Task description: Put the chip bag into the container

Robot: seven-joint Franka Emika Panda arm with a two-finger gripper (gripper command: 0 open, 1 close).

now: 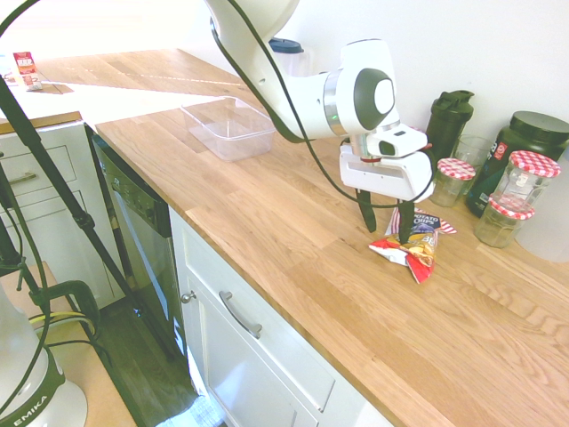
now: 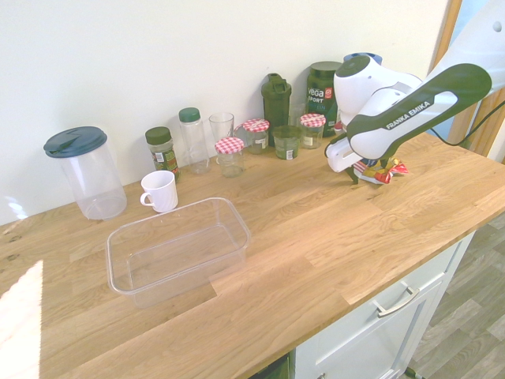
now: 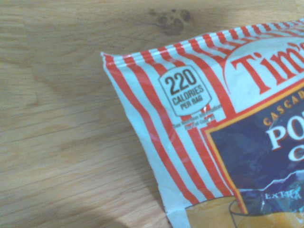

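One chip bag point(image 1: 414, 242), red-and-white striped with a dark blue panel, flat on the wooden counter point(image 1: 293, 231) near the wall, close to the jars with red-checked lids point(image 1: 455, 181). One gripper point(image 1: 386, 222), jaws open, fingers straddling the bag's edge, tips just above it. One container point(image 2: 178, 249), clear plastic, well apart along the counter. One white mug point(image 2: 160, 191) just beyond it.

Glossy foil-like chip bag point(image 3: 223, 137) on smooth oiled-looking wood counter point(image 1: 293, 231); container point(image 2: 177, 249) is clear plastic.
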